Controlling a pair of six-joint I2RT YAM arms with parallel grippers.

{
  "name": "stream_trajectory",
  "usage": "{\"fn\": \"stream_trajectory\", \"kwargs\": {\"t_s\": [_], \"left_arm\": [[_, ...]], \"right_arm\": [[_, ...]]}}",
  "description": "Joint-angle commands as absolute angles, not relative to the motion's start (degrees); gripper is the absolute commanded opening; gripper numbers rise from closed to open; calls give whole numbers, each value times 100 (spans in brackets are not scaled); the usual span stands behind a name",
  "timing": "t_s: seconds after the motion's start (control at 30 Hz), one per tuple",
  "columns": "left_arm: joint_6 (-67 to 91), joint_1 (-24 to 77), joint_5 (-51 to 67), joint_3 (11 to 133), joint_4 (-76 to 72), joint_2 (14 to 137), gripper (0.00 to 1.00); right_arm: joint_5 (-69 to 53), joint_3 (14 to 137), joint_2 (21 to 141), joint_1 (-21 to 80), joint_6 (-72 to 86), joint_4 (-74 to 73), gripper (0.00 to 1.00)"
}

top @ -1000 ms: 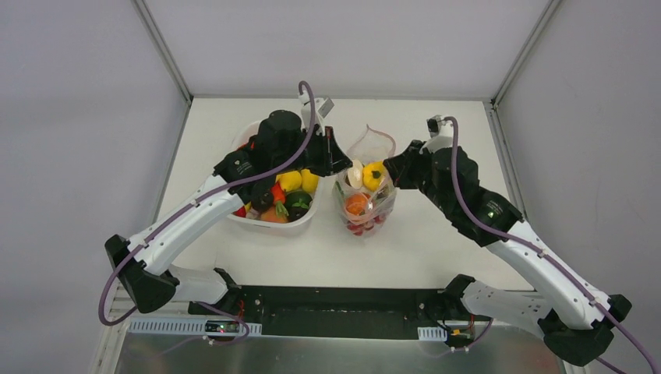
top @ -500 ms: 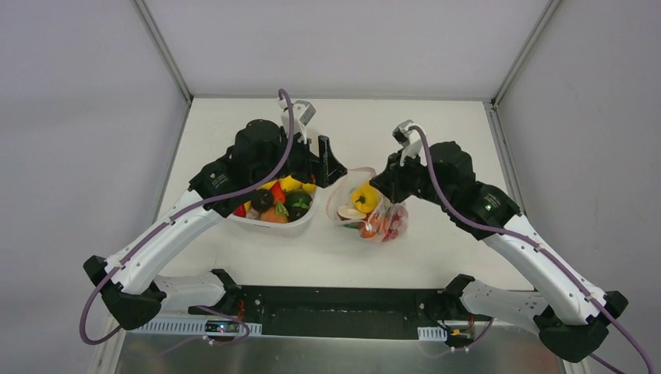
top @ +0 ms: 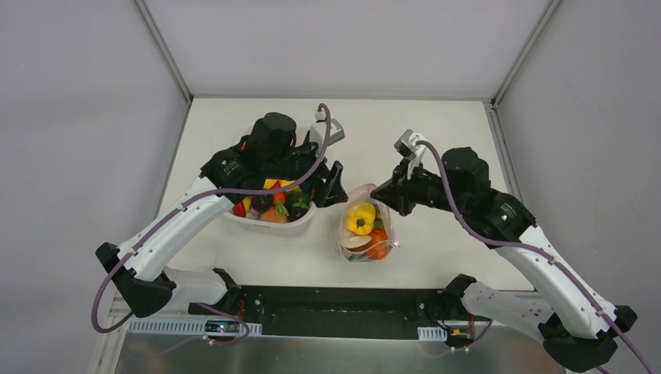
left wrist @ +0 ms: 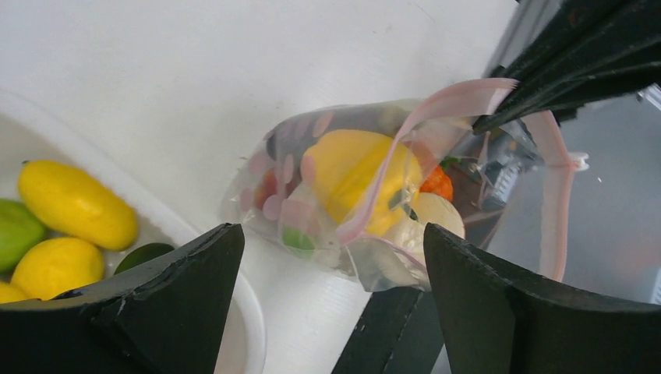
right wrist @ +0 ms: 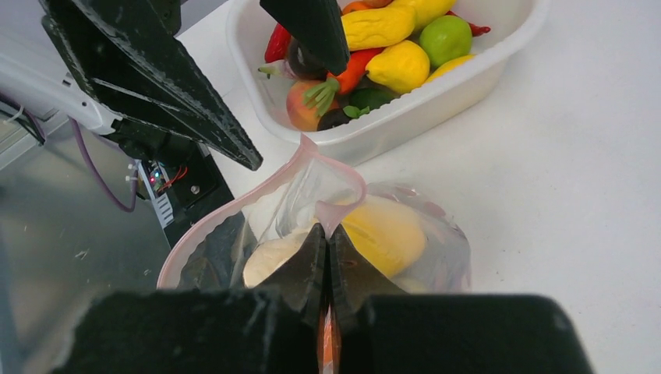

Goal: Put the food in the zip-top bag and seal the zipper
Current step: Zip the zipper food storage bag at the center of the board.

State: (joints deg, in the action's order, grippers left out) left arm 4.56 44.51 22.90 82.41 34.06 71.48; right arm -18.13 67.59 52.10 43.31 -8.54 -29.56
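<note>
- The left hand (top: 327, 179), pressed together a second ago at the bag's mouth, now stands spread and empty just right of the white tub (top: 273, 226). It probably dropped a piece in, though I cannot tell which.
- The right hand (right wrist: 326, 234) stays pinching the pink zipper (right wrist: 234, 204). The zip-top bag (top: 365, 238) has shifted nearer the arm bases, right of the tub, its mouth unsealed.
- Food (right wrist: 397, 66) remains in the tub, but the left hand likely grasps the bag's rim next.
- The pale surface (top: 468, 125) sits between plain grey walls.
</note>
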Motion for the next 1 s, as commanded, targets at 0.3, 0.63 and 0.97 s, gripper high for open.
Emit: {"fn": "stream_trajectory", "kwargs": {"t_s": [0.3, 0.63, 0.97], "left_arm": [[-535, 4515, 4118, 8565, 3497, 7840, 83], [-925, 4516, 4244, 9187, 3868, 8529, 64], [-1193, 4549, 5247, 9166, 4341, 8797, 39]], "right_arm": [[-2729, 6870, 5068, 4228, -1353, -2770, 0], [-3179, 7113, 5203, 4181, -1773, -3486, 0], [-2940, 7091, 5144, 4131, -1831, -3481, 0]]}}
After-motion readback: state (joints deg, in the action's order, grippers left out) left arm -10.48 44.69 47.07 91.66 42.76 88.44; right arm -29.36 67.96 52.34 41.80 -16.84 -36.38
